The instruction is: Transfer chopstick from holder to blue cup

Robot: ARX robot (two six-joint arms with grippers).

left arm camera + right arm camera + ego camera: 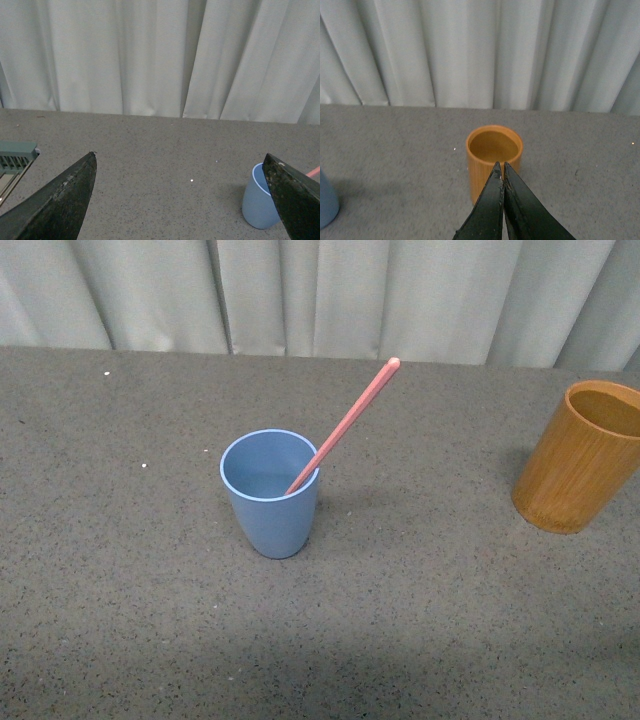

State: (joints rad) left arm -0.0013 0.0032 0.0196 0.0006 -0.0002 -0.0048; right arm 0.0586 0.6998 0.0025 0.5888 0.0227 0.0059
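Note:
The blue cup (270, 492) stands upright mid-table with one pink-red chopstick (345, 425) in it, leaning to the right and away. The orange-brown holder (583, 455) stands at the right edge; its inside looks empty in the right wrist view (494, 146). Neither gripper shows in the front view. My left gripper (181, 165) is open and empty, its jaws wide apart, with the blue cup (258, 200) beside one finger and a bit of chopstick (313, 172) showing. My right gripper (500, 168) is shut on nothing, its tips just before the holder.
A grey speckled table (120, 570) carries everything. White curtains (300, 295) hang behind its far edge. A grey-green ribbed object (16, 155) sits at the picture's edge in the left wrist view. The blue cup's side (327, 202) shows in the right wrist view.

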